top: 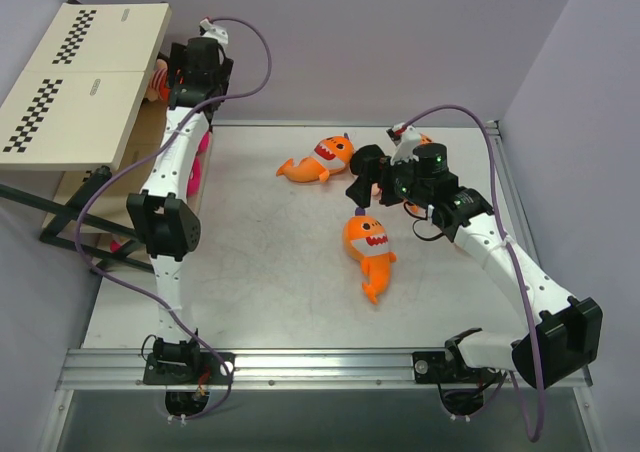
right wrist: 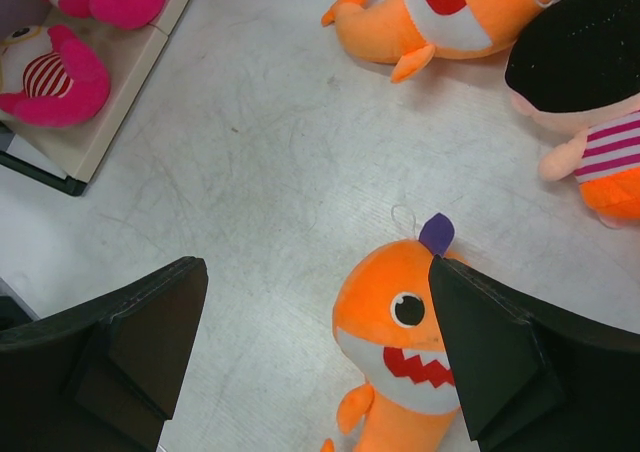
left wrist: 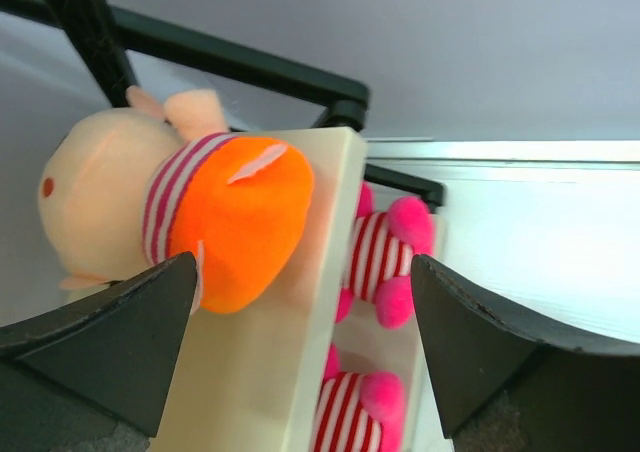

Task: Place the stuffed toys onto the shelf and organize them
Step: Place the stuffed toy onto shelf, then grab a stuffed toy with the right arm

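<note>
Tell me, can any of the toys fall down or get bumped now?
Maybe. The orange doll lies near the edge of its shelf board, close to the open left gripper. A nudge might tip it onto the pink striped dolls below. The open right gripper hangs over a shark that sits off-centre between its jaws, but too high up for closing now to pinch it or bump the black-headed doll nearby.

Bright, even overhead light w/ soft short shadows, table blown-out white in left wrist view, right claw fingers dark & soft-focus, top view sharp.
</note>
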